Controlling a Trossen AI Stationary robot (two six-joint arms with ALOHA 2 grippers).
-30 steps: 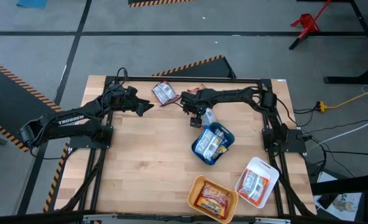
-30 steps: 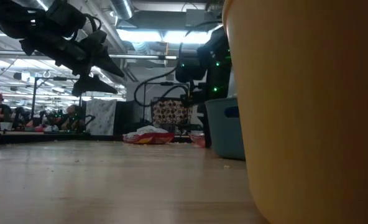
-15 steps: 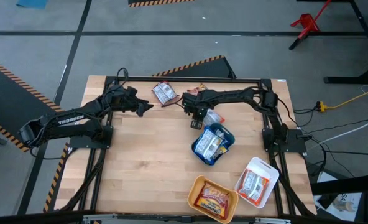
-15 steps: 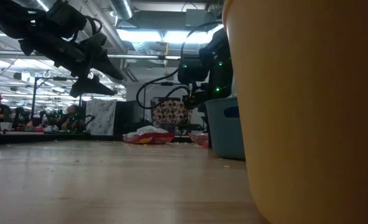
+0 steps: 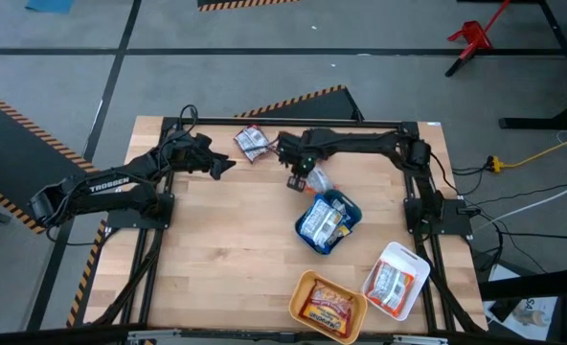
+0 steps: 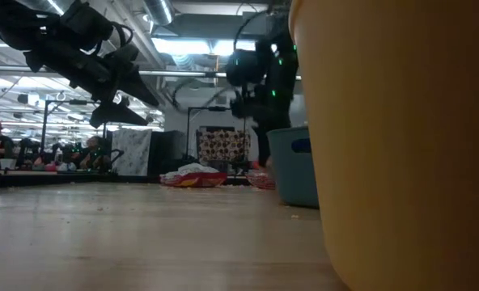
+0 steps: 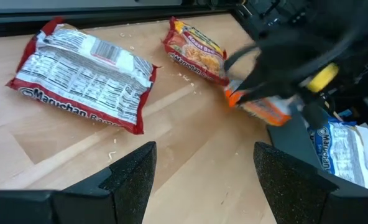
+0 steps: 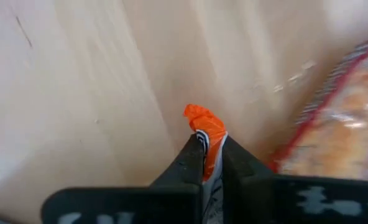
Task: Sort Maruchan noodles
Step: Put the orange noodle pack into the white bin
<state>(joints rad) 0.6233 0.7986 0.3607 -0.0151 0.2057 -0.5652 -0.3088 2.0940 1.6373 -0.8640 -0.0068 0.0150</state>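
Observation:
My right gripper hangs over the table's far middle, shut on an orange-and-white Maruchan packet. A red-and-white packet lies flat on the wood at the far edge, and an orange-yellow one lies just to the right of it. My left gripper hovers open above the table's far left, pointing at these packets and touching nothing. Blue-and-white packets lie in the teal tray. My right gripper pinches the packet's crimped orange end between its two fingers, with only that edge showing between the tips. The fingers come from above, pointing down. The rest of the packet runs back between them toward the teal tray, clear of the wood.
An orange tray and a white tray, each with a packet, stand at the near right. The orange tray's wall fills the right of the low view. Bare wood lies at the table's left and near middle.
My right gripper has shut on the orange-and-white packet's end and risen with it, shifting slightly toward the table's far left. The packet has come up off the wood beside the teal tray.

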